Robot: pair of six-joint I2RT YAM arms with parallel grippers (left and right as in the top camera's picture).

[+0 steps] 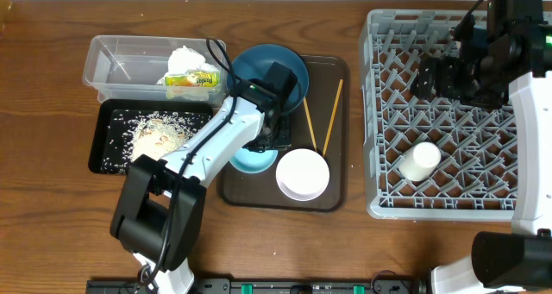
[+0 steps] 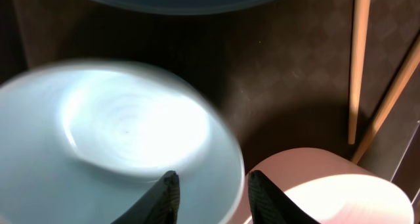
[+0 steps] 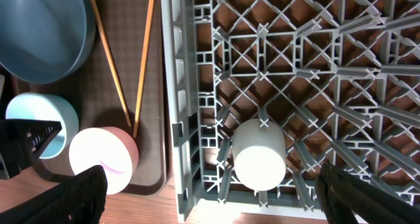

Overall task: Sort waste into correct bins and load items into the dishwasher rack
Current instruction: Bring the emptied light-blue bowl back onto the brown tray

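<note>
I count two chopsticks, two bowls, one dark-blue plate and one cup; the cup lies alone in the rack at right; the clear tub at upper left holds a napkin and a wrapper; the black tray below it holds rice scraps; on the brown tray at centre frame, my left end effector stands parted astride the rim of the light-blue bowl, beside the white bowl; my right end effector, spread wide and empty, hangs over the rack.

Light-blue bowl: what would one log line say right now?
left gripper open, astride light-blue bowl rim | right gripper open above dishwasher rack | small white cup in rack
</note>
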